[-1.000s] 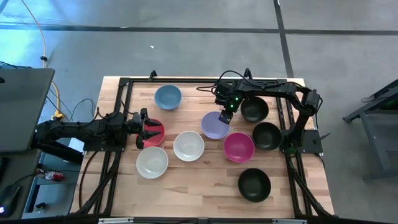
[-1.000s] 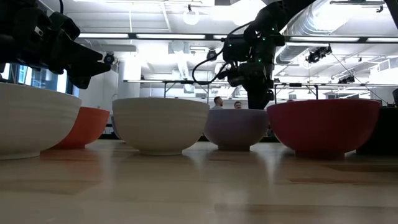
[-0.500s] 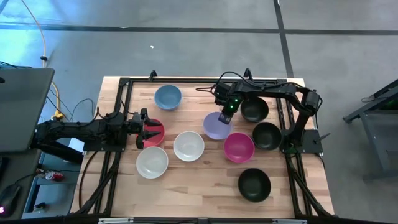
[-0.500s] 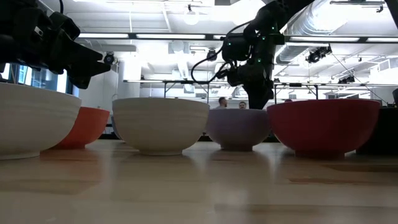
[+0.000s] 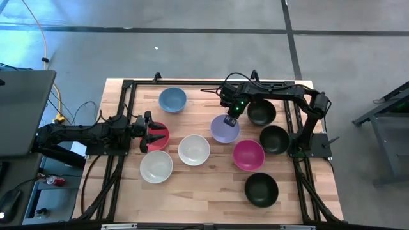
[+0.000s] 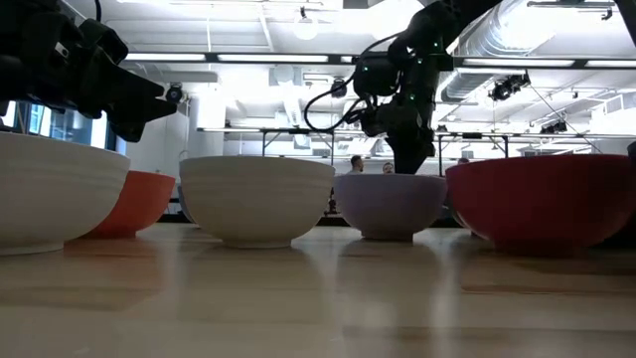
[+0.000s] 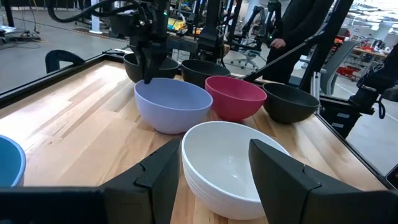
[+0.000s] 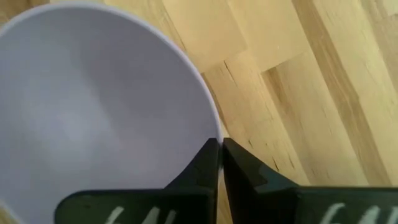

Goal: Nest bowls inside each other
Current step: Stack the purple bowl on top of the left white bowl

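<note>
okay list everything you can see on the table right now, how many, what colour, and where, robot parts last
black bowls: three, black, down the table's right side, one by the near edge.
white bowls: two, white/cream, centre and near-left.
blue bowl: one, blue, far left.
lavender bowl: one, lavender, far centre, rim pinched by the right gripper.
magenta bowl: one, magenta, right of centre.
red bowl: one, red-pink, left, under the left gripper.
table: one, light wood, dark frame.
left gripper: open, over the red bowl.
right gripper: shut on the lavender bowl's far rim.
</note>
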